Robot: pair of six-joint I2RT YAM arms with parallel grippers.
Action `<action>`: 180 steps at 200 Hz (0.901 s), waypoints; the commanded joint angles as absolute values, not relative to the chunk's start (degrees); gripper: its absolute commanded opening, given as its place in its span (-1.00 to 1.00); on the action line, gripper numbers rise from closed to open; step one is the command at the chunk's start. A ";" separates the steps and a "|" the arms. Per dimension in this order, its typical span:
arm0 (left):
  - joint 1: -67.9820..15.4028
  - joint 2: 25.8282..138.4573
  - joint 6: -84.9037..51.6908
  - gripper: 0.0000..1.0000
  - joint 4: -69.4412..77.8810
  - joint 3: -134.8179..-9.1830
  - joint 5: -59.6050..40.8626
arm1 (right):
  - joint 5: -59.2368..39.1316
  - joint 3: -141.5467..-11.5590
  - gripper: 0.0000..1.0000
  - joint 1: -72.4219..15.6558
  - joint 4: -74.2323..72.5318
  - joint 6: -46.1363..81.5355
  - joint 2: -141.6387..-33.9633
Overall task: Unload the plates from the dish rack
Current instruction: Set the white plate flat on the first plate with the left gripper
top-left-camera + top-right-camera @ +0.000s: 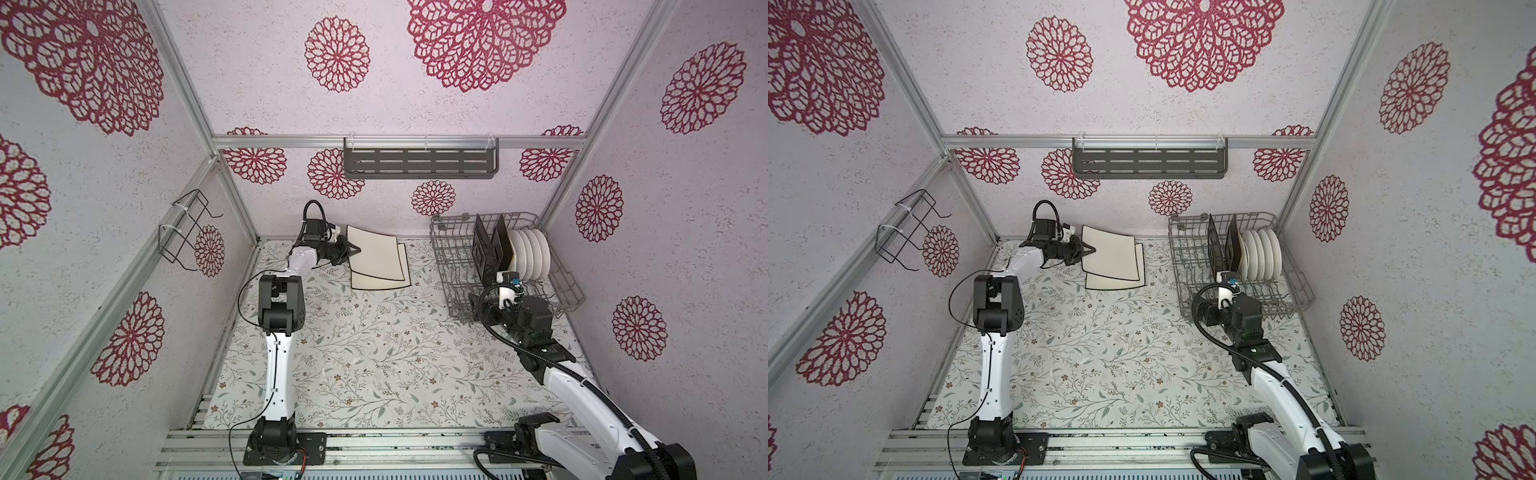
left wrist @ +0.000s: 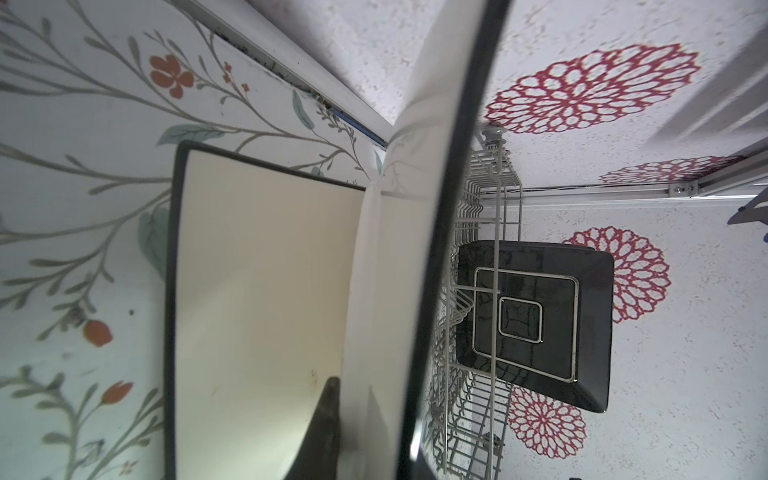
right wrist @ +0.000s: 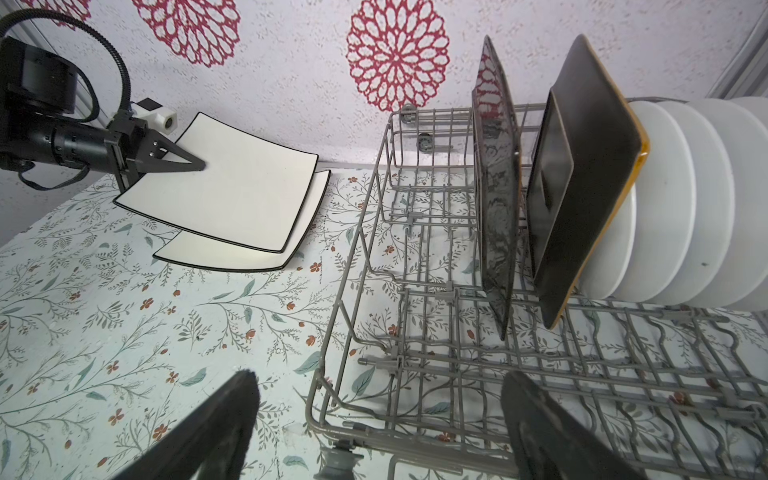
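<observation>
Left end effector (image 3: 198, 166): dark tapered jaws clamped on the left edge of the upper cream plate (image 3: 232, 195).
Upper cream plate: rectangular and smooth, with gently curved sides and a thin dark edge line. It is held tilted over the lower cream plate (image 3: 232, 259). Whether the two touch cannot be told.
Lower cream plate: same shape and finish, lying flat on the desk (image 1: 374, 353) near the back wall, left of the rack.
Dish rack (image 1: 451, 249): grey metal wire basket with upright tines and raised sides, at the desk's back right.
Black square plates (image 3: 496, 199): two, standing on edge between the tines. One is glossy and reflective, the other duller with an amber edge.
Round white plates (image 3: 685, 199): a row standing on edge just right of the black ones, plain backs showing.
Right end effector (image 3: 380, 386): jaws spread wide with nothing between them, at the rack's near end.
Desk: flat, covered in a pale leaf-and-flower print.
</observation>
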State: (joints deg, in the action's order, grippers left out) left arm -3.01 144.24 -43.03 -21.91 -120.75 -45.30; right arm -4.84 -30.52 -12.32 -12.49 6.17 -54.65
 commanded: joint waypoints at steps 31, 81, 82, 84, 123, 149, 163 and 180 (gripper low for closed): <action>-1.74 143.07 -40.99 -1.00 -19.91 -118.78 -49.61 | -5.28 -31.82 0.89 -11.82 -15.33 7.51 -54.27; -1.67 144.18 -39.43 -0.98 -22.02 -118.70 -49.58 | -5.59 -32.19 0.88 -11.83 -15.83 7.60 -55.09; -1.67 144.21 -39.40 -0.98 -22.04 -118.67 -49.57 | -5.61 -32.18 0.88 -11.85 -15.87 7.58 -55.10; -1.71 144.27 -39.34 -0.98 -22.14 -118.66 -49.57 | -5.58 -32.21 0.88 -11.82 -15.85 7.56 -55.13; -1.49 145.23 -38.60 -0.82 -22.90 -118.74 -49.14 | -5.81 -32.43 0.88 -11.82 -16.06 7.67 -55.65; -1.26 146.05 -38.34 -0.69 -23.38 -119.09 -48.87 | -5.80 -32.56 0.88 -11.78 -16.13 7.61 -55.97; -1.15 146.46 -38.14 -0.64 -23.85 -119.18 -48.54 | -5.84 -32.70 0.88 -11.80 -16.15 7.65 -56.12; -1.14 147.10 -37.44 -0.57 -25.01 -119.59 -48.07 | -5.93 -32.82 0.87 -11.73 -16.25 7.57 -56.37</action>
